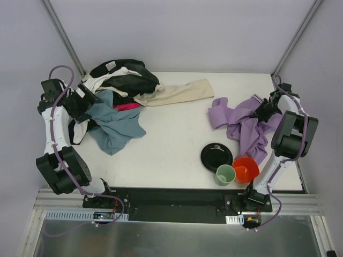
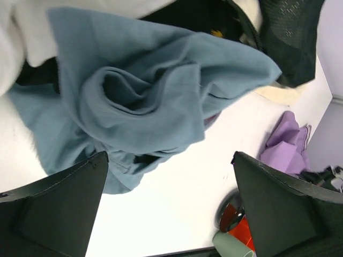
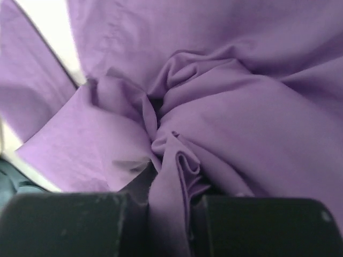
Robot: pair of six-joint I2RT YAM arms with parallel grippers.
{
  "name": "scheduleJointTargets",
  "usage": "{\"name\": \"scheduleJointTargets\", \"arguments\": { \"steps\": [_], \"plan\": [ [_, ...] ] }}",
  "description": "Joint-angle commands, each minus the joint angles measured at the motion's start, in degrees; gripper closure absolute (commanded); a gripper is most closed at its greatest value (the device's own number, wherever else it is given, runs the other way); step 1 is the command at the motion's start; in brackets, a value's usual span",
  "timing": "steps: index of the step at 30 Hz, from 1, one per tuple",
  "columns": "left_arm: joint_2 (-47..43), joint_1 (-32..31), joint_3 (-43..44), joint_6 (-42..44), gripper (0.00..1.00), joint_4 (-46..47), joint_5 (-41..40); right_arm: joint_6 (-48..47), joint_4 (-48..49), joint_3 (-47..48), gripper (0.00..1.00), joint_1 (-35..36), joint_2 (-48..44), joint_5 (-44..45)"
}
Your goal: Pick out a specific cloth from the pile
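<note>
Right pincer (image 3: 171, 208): jaws closed nearly together on a narrow pleated ridge of the cloth (image 3: 241, 107). The fabric is bunched several layers thick between the pads.

The cloth (image 1: 246, 126) lies on the right side of the bench (image 1: 171, 134), well apart from the pile (image 1: 120, 88) at far left. Its near hem trails just beside the black plate (image 1: 216, 156) and the orange bowl (image 1: 246, 169). A green cup (image 1: 225, 174) touches the bowl.

Left pincer (image 2: 169, 214): wide open, nothing held, hanging above the blue-grey cloth (image 2: 139, 96).

Judgement: the cloth looks already singled out. What is left seems to be carrying it or setting it down. Raise it straight up first so the loose hem clears the crockery. A sideways drag may sweep the cup over. The pinch is on a gathered fold, so expect layers to slip, and move slowly.

Materials:
- Lavender cloth: matte, thin plain weave with soft rounded creases and stripes along one edge. It drapes limply.
- Blue-grey cloth: similar weight, twisted into a rosette of folds.
- Pile: black, white and pink-red pieces, with a beige cloth (image 1: 179, 92) running out towards centre.
- Bench: smooth white.
</note>
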Motion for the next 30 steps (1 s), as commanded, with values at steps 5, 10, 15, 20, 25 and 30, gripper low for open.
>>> {"name": "scheduleJointTargets", "arguments": {
  "steps": [5,10,15,20,25,30],
  "plan": [
    [-2.8,-8.3,2.3,-1.5,0.01,3.1,2.1,-4.3,-9.0,4.2,0.89,1.9,3.2,6.8],
    [-2.0,-12.4,2.8,-2.4,0.01,4.9,4.1,-2.9,-13.4,8.1,0.26,2.7,-0.2,10.4],
    [-1.4,-14.8,3.9,-1.0,0.01,4.9,5.2,-2.1,-17.9,12.6,0.11,4.1,-3.7,13.4],
    [-1.6,-16.1,3.3,1.7,0.01,4.1,5.7,-2.1,-21.2,16.1,0.05,7.0,-6.8,16.9],
    [-2.2,-18.6,3.4,6.5,0.01,-0.2,1.4,-2.6,-23.6,17.4,0.01,10.9,-9.9,22.3],
    [-3.3,-21.0,2.5,9.4,0.01,-5.2,-5.1,-2.7,-23.7,16.2,0.04,15.9,-13.6,23.7]
  ]
}}
